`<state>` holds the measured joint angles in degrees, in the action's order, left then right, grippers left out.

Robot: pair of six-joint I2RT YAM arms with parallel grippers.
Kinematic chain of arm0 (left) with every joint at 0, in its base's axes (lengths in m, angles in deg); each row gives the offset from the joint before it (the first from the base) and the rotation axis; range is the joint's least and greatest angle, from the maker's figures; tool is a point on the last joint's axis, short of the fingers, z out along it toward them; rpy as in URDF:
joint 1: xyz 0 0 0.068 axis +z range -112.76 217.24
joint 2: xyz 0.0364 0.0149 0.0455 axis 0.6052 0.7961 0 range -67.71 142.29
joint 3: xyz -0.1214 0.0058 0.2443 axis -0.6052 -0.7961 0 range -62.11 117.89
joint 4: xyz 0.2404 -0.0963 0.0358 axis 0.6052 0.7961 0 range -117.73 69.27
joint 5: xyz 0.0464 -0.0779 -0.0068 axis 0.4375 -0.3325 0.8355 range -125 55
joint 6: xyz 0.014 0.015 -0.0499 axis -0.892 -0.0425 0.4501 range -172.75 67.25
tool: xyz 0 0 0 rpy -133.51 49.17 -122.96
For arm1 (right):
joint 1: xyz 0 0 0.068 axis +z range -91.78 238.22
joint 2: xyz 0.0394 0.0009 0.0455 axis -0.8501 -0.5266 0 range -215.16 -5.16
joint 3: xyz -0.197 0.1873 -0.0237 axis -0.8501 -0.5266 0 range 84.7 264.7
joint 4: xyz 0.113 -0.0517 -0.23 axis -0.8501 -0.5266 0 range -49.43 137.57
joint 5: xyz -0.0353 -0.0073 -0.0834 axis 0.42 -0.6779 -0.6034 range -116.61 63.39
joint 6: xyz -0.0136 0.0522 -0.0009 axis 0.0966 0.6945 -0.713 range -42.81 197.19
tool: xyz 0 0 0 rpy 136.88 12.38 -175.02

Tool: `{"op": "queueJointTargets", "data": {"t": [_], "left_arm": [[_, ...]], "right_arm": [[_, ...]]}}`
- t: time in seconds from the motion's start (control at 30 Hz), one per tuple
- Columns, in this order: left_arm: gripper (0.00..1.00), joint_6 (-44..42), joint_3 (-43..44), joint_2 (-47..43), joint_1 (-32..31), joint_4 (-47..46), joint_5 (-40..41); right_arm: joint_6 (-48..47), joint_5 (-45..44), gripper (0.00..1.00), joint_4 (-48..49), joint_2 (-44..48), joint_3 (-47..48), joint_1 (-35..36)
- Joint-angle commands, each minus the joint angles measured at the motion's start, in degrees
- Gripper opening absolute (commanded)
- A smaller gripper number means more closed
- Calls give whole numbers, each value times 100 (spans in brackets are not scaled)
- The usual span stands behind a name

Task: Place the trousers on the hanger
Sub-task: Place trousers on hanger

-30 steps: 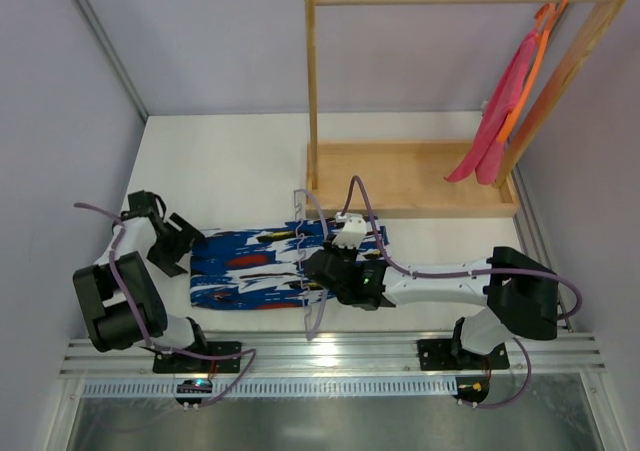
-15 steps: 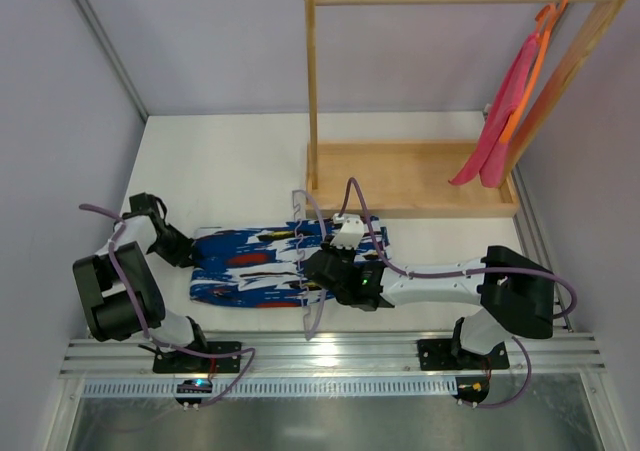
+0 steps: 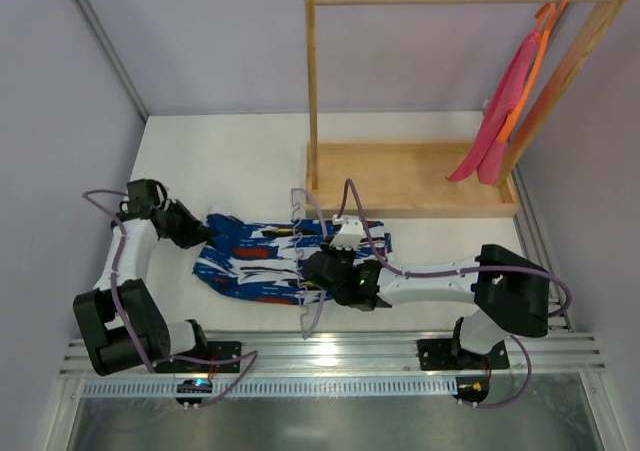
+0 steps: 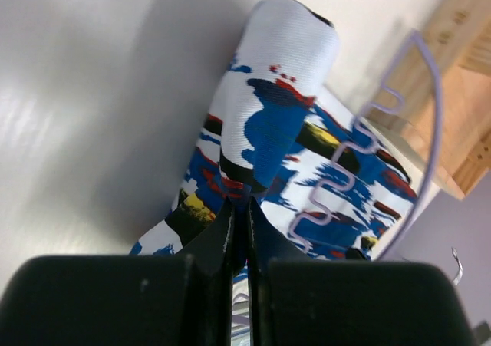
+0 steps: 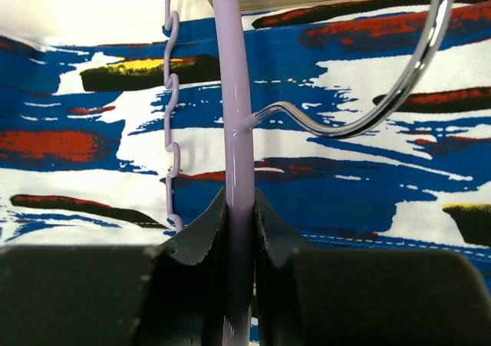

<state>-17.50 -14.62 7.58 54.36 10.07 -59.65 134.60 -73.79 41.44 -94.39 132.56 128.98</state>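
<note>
The blue patterned trousers [image 3: 255, 256] lie flat across the table's near middle. My left gripper [image 3: 203, 233] is shut on their left end, pinching a raised fold [image 4: 272, 100] between its fingertips [image 4: 238, 208]. The pale lavender hanger [image 3: 306, 319] lies across the trousers. Its wavy bar [image 5: 172, 93] and silver hook [image 5: 399, 85] rest over the fabric [image 5: 345, 177]. My right gripper [image 3: 318, 271] is shut on the hanger's smooth lavender arm [image 5: 234, 93], jaws pressed against both its sides.
A wooden rack stands at the back right, its tray base [image 3: 410, 176] just beyond the trousers. An orange hanger with a pink-red cloth [image 3: 505, 106] hangs on its rail. Purple walls close the sides, and a metal rail [image 3: 330, 356] runs along the near edge.
My left gripper has moved onto the trousers' left end and shut on it; that end has lifted and bunched toward the right. The right gripper has kept its hold on the hanger.
</note>
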Motion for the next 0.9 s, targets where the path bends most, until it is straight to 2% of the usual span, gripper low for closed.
{"op": "queueJointTargets", "data": {"t": [0.0,0.17,0.3,0.53,0.7,0.8,0.83,0.87], "left_arm": [[0,95,402,-540,-463,8,-691],[0,702,244,-980,-1281,-492,-954],[0,1177,-54,-1191,-1940,-529,-465],[0,1687,-108,-1946,-1880,508,1241],[0,1697,103,-2378,-1730,1026,1576],[0,1687,244,-2536,-1739,1203,2042],[0,1731,235,-2554,-1730,1168,2034],[0,1775,113,-2545,-1739,1046,1660]], "right_arm": [[227,-256,4,-107,-94,232,25],[499,-432,4,-616,-191,435,25],[710,-529,4,-802,-121,392,17],[746,-643,4,-1065,-103,584,25],[693,-661,4,-1039,-112,690,17],[684,-617,4,-969,-112,655,17],[693,-617,4,-925,-103,637,17],[658,-608,4,-864,-68,629,34]]}}
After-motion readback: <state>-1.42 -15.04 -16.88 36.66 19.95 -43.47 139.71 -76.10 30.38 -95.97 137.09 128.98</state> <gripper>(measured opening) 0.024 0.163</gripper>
